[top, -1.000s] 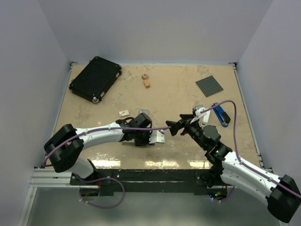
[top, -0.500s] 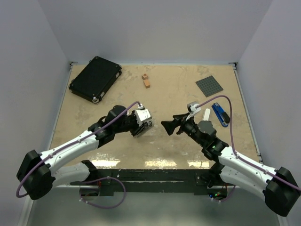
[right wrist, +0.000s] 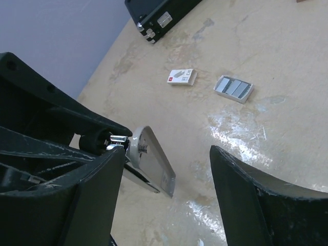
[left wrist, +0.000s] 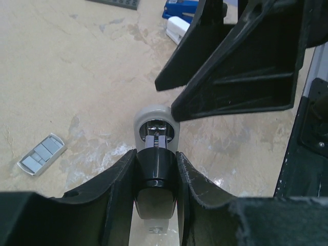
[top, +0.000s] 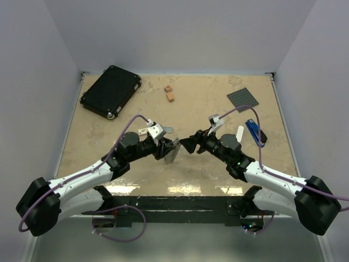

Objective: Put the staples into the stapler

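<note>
1. While the left fingers [left wrist: 127,171] grip the stapler [left wrist: 154,123] by its black top, holding it above the surface [top: 207,109], nothing is loaded yet.
2. The right fingers [right wrist: 228,166] are spread wide and empty, just beside the stapler's silver end.
3. The staples [right wrist: 234,88] lie in their tray, well apart from both.
4. The stapler seems hinged open, though the view is poor. Fetching and seating the staples is left.

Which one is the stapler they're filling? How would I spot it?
Look at the middle of the tan table. There the stapler is pinched in the left tool. It is slim and silver with a black top, unlike the bright blue stapler lying at the right.
</note>
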